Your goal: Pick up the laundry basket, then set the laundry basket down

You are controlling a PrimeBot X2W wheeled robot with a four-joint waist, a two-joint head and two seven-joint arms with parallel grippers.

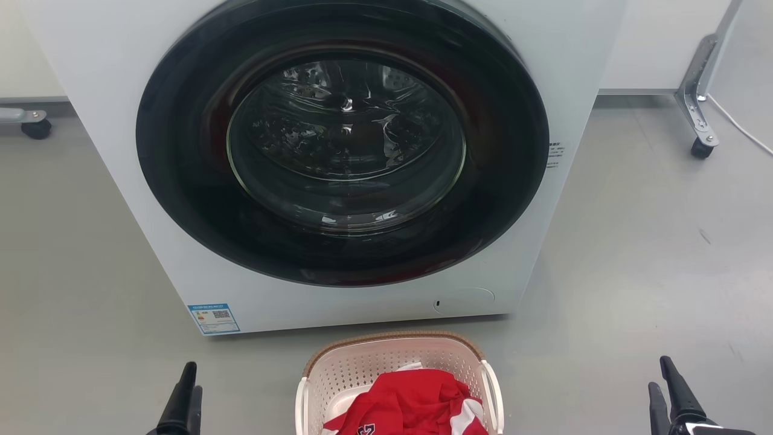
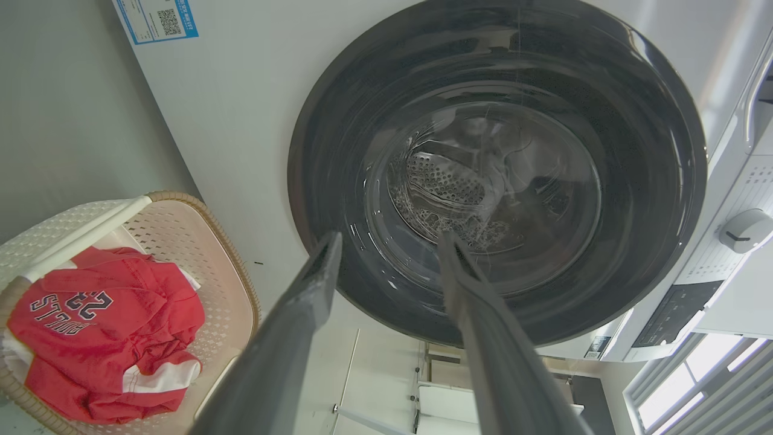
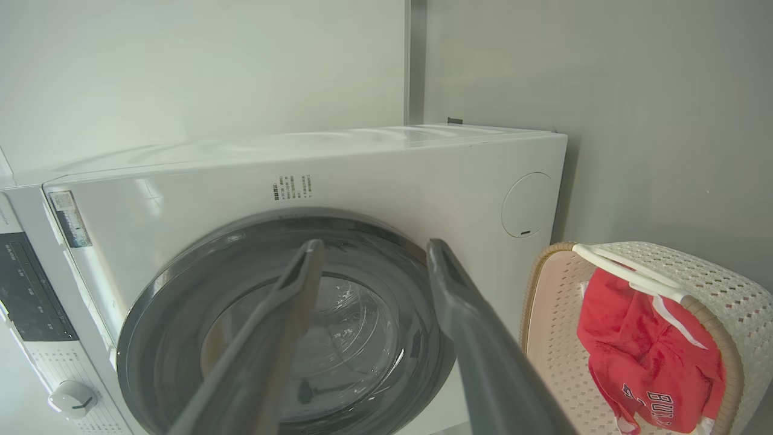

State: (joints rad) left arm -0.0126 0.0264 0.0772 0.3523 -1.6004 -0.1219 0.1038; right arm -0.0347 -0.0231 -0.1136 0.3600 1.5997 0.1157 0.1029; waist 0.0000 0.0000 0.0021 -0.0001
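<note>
**Flanking the laundry basket, both arms open and empty**

Sitting at the bottom centre of the head view, the laundry basket (image 1: 362,370) rested on the smooth grey floor (image 1: 634,254). Its near end was cut by the frame's lower edge, and a red jersey (image 1: 416,396) was heaped inside.

The left fingers (image 1: 188,393) stood at the lower left and the right fingers (image 1: 676,386) at the lower right. Both pointed up the frame, well apart from the basket and touching nothing. The basket therefore lay inboard of each arm, to the right of the left fingers and to the left of the right fingers.

Its two white handles faced left and right in the frame, one toward each arm. With the near end hidden, its long axis could not be settled. The left fingers looked a little nearer their handle than the right fingers did theirs.

Each wrist view showed its own pair spread wide with nothing between them. The basket sat low at the left edge of the left wrist view and low at the right edge of the right wrist view. The lift would probably need both arms to swing inward and down toward the handles.

The washer (image 1: 90,121) stood just behind the basket with its dark round door (image 1: 344,254) shut, so only a narrow strip of floor lay between them. Caster legs (image 1: 700,148) showed at the upper corners of the head view, well apart from the work.
</note>
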